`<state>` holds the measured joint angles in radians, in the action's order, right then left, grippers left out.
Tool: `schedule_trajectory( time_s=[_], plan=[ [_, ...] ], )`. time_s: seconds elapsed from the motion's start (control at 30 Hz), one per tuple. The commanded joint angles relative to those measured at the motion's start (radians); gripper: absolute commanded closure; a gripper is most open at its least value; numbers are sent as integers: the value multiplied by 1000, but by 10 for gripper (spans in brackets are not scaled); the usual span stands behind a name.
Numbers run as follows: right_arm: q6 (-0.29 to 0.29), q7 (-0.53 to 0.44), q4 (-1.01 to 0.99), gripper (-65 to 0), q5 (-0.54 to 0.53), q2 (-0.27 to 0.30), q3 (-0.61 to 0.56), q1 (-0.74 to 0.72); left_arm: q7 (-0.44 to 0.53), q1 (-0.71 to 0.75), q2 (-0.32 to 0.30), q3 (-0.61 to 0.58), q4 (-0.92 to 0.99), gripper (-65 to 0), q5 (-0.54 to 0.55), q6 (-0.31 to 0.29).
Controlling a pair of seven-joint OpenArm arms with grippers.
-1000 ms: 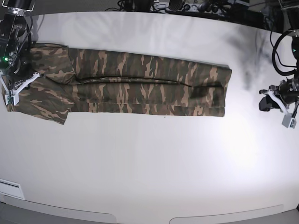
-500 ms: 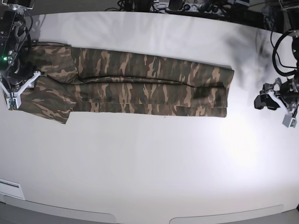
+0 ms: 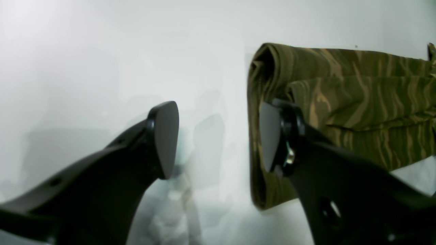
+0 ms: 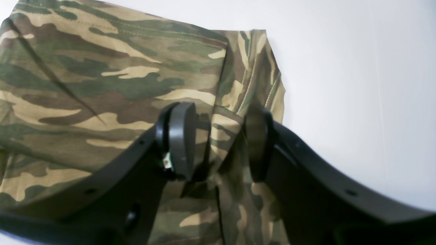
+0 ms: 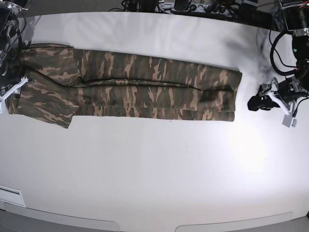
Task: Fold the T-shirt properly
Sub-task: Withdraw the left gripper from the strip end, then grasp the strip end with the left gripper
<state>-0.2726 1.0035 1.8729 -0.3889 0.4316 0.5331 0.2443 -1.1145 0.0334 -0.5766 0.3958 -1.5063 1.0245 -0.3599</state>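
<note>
Lying as one long folded band across the white table [image 5: 154,169], the T-shirt [image 5: 145,84] runs from nine o'clock to about three o'clock in the base view, its wider end with a flap of cloth at the nine o'clock side. One shirt and two grippers are in sight. Past the table's twelve o'clock edge sits a dark clutter of cables and gear [image 5: 193,7], too dim to sort out. The left gripper [image 5: 259,102] hovers off the shirt's three o'clock end, apart from the cloth; in its wrist view its jaws stand wide apart with nothing between them, one finger's pad [image 3: 269,139] in front of the folded hem, so that part of the hem is covered. The right gripper [image 4: 218,143] sits at the nine o'clock end, half cut off by the frame edge in the base view; from its wrist camera the jaws are parted over a raised ridge of cloth, and whether the pads touch it I cannot tell. Dark arm bodies hide the lower cloth there.
</note>
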Motion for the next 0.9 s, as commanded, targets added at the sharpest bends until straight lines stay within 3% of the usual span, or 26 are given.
schedule_trajectory(
  time_s=[0.0, 0.27, 0.87],
  plan=[
    [-2, -11, 19, -275, 2, 20, 10, -6, 14, -10, -13, 12, -13, -378, 15, -6],
    [-9, -5, 19, -275, 2, 20, 10, -6, 19, 6, 58, 12, -12, -377, -45, 36],
    [-8, -6, 19, -275, 0, 20, 10, -6, 17, 74, 145, -73, -12, -377, -20, 31]
  ],
)
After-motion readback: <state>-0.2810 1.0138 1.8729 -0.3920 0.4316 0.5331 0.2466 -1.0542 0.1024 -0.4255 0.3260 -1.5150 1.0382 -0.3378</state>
